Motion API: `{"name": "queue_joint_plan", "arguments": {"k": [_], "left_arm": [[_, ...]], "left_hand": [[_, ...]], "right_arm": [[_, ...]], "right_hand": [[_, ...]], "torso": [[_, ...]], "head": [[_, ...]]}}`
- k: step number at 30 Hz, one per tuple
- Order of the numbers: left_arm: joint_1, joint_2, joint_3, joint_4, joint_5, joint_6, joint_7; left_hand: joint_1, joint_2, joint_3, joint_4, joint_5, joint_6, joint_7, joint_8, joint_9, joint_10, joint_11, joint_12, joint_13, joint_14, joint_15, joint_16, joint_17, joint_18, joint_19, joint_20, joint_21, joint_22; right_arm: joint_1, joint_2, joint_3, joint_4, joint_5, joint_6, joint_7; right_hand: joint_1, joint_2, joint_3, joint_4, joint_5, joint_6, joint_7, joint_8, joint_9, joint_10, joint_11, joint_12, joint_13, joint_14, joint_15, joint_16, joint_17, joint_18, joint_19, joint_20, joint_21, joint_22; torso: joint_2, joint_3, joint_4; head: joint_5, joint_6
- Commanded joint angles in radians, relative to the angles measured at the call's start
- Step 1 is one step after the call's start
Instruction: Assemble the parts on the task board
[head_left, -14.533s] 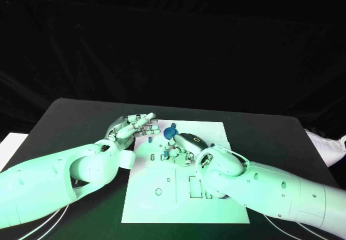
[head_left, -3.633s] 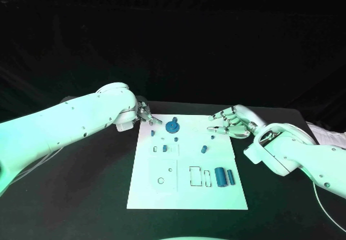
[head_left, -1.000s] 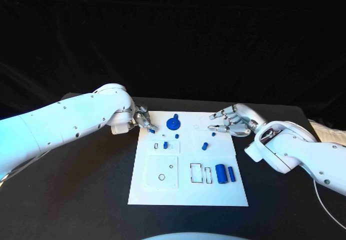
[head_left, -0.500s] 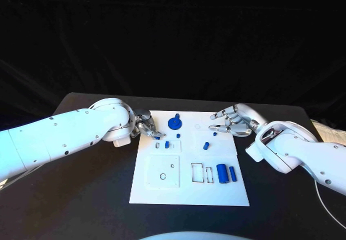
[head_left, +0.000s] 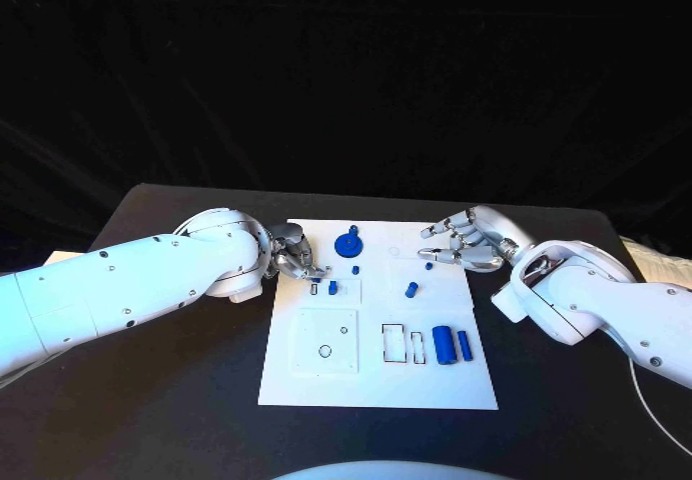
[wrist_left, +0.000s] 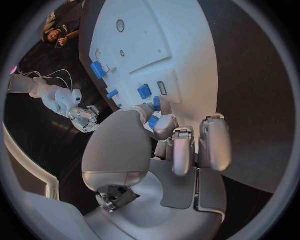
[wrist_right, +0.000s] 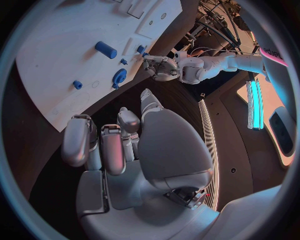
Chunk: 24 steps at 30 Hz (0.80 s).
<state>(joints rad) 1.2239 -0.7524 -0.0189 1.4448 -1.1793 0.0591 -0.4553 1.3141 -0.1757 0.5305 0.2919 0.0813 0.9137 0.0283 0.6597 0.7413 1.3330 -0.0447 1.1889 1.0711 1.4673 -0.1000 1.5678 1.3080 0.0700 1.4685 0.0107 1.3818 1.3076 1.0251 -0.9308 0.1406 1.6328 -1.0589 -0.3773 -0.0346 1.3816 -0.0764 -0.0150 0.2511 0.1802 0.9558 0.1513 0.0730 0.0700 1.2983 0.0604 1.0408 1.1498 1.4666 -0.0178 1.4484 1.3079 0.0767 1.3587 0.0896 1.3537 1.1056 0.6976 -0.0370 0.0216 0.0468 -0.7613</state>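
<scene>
Since half a second ago, the left hand (head_left: 293, 253) has slid a bit lower along the far-left edge of the flat white task board (head_left: 378, 385), and the white left arm (head_left: 130, 290) has dropped lower over the black table (head_left: 159, 400). Its fingers are curled in close together. A small blue part (wrist_left: 153, 122) sits right at the fingertips in the left wrist view, but I cannot tell if the hand is holding it.

On the other side, the right hand (head_left: 466, 246) is in the same spot as before, at the far-right edge of the board. Its fingers are bent and a little apart. A tiny blue piece (head_left: 428, 268) lies just beside them on the board, and I cannot tell if they touch it.

A round blue gear with a stick on top (head_left: 348, 245) stands near the far edge of the board, between the two hands. A small blue block (head_left: 332, 288) stands in a slot near the left hand. A short blue peg (head_left: 411, 291) lies in the middle. One fat and one thin blue roller (head_left: 451, 345) lie side by side on the right, closer to the robot.
</scene>
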Motion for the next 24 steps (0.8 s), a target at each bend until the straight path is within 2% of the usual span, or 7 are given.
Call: {"name": "queue_joint_plan", "arguments": {"k": [1,7,13,24], "left_arm": [[-0.001,-0.001,0.000,0.009,-0.039,0.042,-0.011],[-0.001,-0.008,0.000,0.018,-0.042,0.089,-0.032],[-0.002,-0.011,0.000,0.026,-0.041,0.112,-0.046],[-0.002,-0.012,0.000,0.028,-0.042,0.096,-0.103]], "left_hand": [[0.002,-0.007,0.154,-0.145,0.005,0.010,-0.003,-0.005,-0.001,0.006,0.000,0.005,0.001,0.103,0.002,0.003,0.263,-0.019,0.027,0.000,0.004,0.061],[0.000,-0.013,0.160,-0.149,0.009,0.014,-0.003,-0.007,-0.003,0.008,0.000,0.005,0.001,0.103,0.002,0.003,0.263,-0.018,0.027,0.000,0.003,0.061],[0.000,-0.013,0.161,-0.150,0.010,0.016,-0.003,-0.008,-0.003,0.009,0.000,0.006,0.003,0.103,0.002,0.003,0.263,-0.019,0.027,0.000,0.004,0.062],[-0.002,-0.017,0.167,-0.154,0.014,0.019,-0.003,-0.011,-0.005,0.012,0.000,0.007,0.005,0.103,0.002,0.003,0.263,-0.019,0.028,0.000,0.005,0.063]], "right_arm": [[-0.002,0.000,0.000,0.001,-0.002,0.013,0.000],[-0.003,0.000,0.000,0.001,-0.002,0.014,0.001],[-0.003,0.001,0.000,0.001,-0.002,0.015,0.001],[-0.004,0.000,0.000,0.001,-0.002,0.014,-0.002]], "right_hand": [[0.002,0.008,-0.007,0.000,0.006,0.004,-0.002,-0.001,0.001,-0.008,0.001,-0.004,-0.001,0.059,0.002,-0.003,0.057,0.014,-0.004,0.000,-0.005,-0.001],[0.002,0.008,-0.007,0.000,0.006,0.004,-0.002,-0.001,0.001,-0.008,0.001,-0.004,-0.001,0.059,0.002,-0.003,0.057,0.014,-0.004,0.000,-0.005,-0.001],[0.002,0.008,-0.007,0.000,0.006,0.004,-0.002,-0.001,0.001,-0.008,0.001,-0.004,-0.001,0.059,0.002,-0.003,0.057,0.014,-0.004,0.000,-0.005,-0.001],[0.002,0.009,-0.008,-0.001,0.007,0.004,-0.002,-0.001,0.001,-0.007,0.001,-0.002,-0.001,0.058,0.002,-0.004,0.056,0.014,-0.005,0.000,-0.006,-0.003]], "torso": [[0.000,-0.0008,-0.0008],[0.000,0.0001,-0.0017],[0.000,0.0005,0.0002],[0.001,0.0012,-0.0013]], "head": [[0.002,-0.003],[0.002,-0.006],[0.001,-0.008],[0.004,-0.010]]}}
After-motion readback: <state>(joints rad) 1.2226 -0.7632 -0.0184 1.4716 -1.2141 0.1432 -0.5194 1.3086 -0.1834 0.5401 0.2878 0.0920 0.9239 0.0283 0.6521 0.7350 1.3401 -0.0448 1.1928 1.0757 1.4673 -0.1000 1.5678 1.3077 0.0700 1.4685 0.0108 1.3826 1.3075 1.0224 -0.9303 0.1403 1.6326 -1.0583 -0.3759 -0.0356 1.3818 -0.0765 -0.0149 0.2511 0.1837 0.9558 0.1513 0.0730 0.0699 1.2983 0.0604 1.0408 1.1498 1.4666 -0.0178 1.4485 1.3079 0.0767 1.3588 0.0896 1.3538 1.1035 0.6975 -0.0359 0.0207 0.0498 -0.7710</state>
